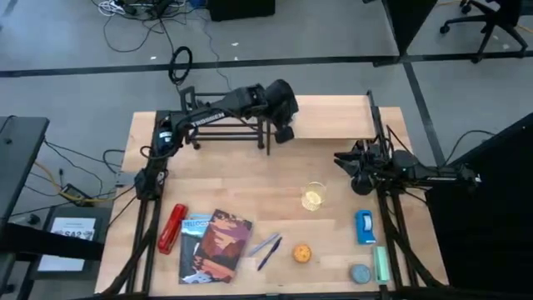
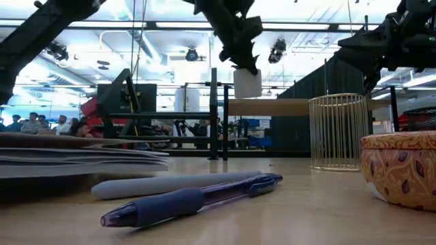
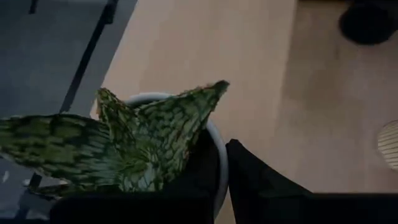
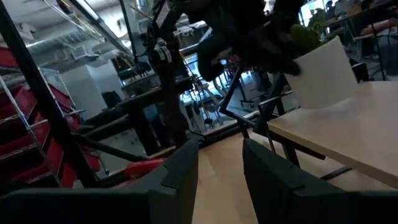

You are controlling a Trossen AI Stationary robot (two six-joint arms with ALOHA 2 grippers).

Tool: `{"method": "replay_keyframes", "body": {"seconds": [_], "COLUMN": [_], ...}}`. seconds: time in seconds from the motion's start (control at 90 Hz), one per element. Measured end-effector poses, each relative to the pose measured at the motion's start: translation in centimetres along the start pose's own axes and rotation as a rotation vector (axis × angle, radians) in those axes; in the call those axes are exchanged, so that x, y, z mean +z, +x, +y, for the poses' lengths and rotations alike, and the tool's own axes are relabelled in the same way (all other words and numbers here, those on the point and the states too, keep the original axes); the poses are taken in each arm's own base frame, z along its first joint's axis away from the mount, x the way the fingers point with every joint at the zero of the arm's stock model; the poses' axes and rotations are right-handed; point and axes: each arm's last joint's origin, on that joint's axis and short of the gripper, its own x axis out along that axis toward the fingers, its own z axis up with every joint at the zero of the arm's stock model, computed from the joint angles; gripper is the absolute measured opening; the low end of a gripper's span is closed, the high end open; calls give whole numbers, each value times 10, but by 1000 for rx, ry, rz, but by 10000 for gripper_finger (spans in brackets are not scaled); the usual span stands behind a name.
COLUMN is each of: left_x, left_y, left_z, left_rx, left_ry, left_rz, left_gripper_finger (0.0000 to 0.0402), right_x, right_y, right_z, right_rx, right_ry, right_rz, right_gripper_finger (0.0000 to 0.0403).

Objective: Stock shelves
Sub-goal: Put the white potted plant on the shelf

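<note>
Plant pot, small white round one with a spiky green-mottled succulent, sits clamped between the left gripper fingers, one dark finger pressed against the pot's rim. Low view shows the pot still at those fingers, its base down on the pale wooden plank shelf on black posts. High view puts the fingers at the near left end of that plank, with the low black metal-bar rack with upright ends just beside them, under the arm. Grip at the rim probably keeps the pot upright and the leaves clear of the fingers; judged step is settling it on the plank and letting go.

Right gripper waits off the plank's near right corner, fingers parted narrowly with nothing between them, one finger at; the plank edge lies just ahead of them in the right wrist view, so it stays clear of the placing arm.

Other stock well away from both sets of fingers on the near tabletop: gold wire cup, patterned orange round tin, two pens, magazines, red flat tool, blue box.
</note>
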Motion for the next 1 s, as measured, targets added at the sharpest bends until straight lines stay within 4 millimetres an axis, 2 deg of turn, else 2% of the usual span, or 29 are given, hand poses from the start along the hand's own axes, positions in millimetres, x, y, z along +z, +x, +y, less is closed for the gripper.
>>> {"method": "replay_keyframes", "body": {"seconds": [0.133,0.278,0.711,0.822,1.0], "left_x": [-3,-6,-5,-5,-5], "left_y": [0,9,8,8,8], "left_z": [6,9,8,8,8], "left_rx": [2,7,2,1,4], "left_ry": [-7,5,3,3,2], "left_rz": [18,43,35,33,30], "left_gripper_finger": [11,13,17,35,87], "right_x": [0,0,0,0,0], "right_y": [0,0,0,0,0], "right_z": [0,0,0,0,0], "right_rx": [-1,-1,0,0,0], "right_ry": [0,0,0,1,1], "right_rz": [0,0,0,0,0], "right_gripper_finger": [98,98,98,98,98]}}
